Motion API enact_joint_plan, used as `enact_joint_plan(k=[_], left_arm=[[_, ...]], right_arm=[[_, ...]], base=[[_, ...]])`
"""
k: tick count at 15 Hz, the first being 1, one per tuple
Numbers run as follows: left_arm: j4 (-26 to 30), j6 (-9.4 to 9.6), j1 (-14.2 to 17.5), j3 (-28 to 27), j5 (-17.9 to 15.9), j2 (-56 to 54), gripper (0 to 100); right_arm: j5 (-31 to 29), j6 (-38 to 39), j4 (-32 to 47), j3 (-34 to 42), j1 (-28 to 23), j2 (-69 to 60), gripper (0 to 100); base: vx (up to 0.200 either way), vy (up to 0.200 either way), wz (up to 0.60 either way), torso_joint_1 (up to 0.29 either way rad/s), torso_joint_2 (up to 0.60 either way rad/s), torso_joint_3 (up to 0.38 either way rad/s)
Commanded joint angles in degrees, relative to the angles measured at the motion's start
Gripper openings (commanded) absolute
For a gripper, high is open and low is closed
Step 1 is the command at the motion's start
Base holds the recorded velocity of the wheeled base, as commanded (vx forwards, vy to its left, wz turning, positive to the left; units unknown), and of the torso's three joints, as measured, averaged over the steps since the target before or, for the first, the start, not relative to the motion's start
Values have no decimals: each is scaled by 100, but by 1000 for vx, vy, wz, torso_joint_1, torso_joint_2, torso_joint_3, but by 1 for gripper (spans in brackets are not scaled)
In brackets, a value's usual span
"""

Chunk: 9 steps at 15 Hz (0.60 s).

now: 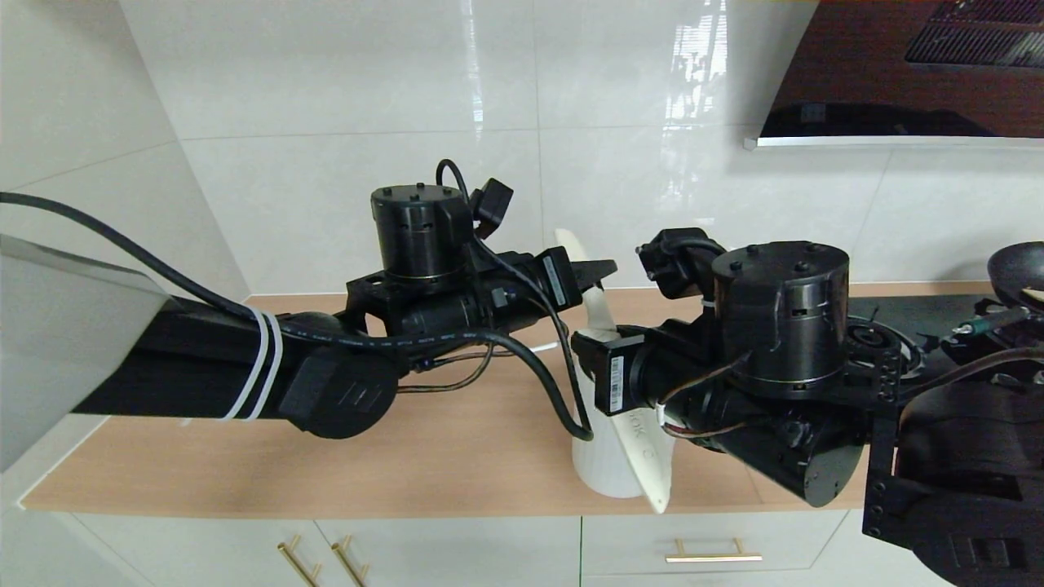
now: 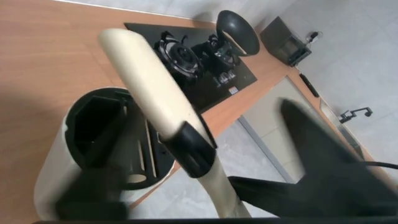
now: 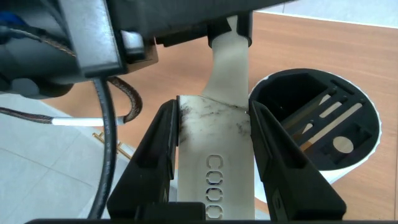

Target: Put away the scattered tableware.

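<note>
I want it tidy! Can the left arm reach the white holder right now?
Probably not freely. The left gripper is closing on the handle of the cream spatula above the utensil holder, and the right gripper clamps the blade, so the spatula sits in the way.

Black arms (image 1: pixel 204 359), cylindrical screw-topped joint housings (image 1: pixel 420 232), looping black cables (image 1: pixel 522 359), white ties (image 1: pixel 263 363) on left arm (image 1: pixel 147 359).
</note>
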Motion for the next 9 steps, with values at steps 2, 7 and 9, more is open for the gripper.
enact_joint_plan(k=[2,7,9], left_arm=[[-2,-3,-1,-1,-3,-15,0],[-2,-3,-1,-1,-3,-15,0],[-2,-12,-1,-1,-3,-24,0]], right_arm=[[1,-1,-8,-10,-6,-33,0],[-17,-10,-8,-10,-6,-33,0],[-34,-10,-8,-10,-6,-33,0]], base=[[0,0,0,0,0,0],[0,0,0,0,0,0],[0,0,0,0,0,0]])
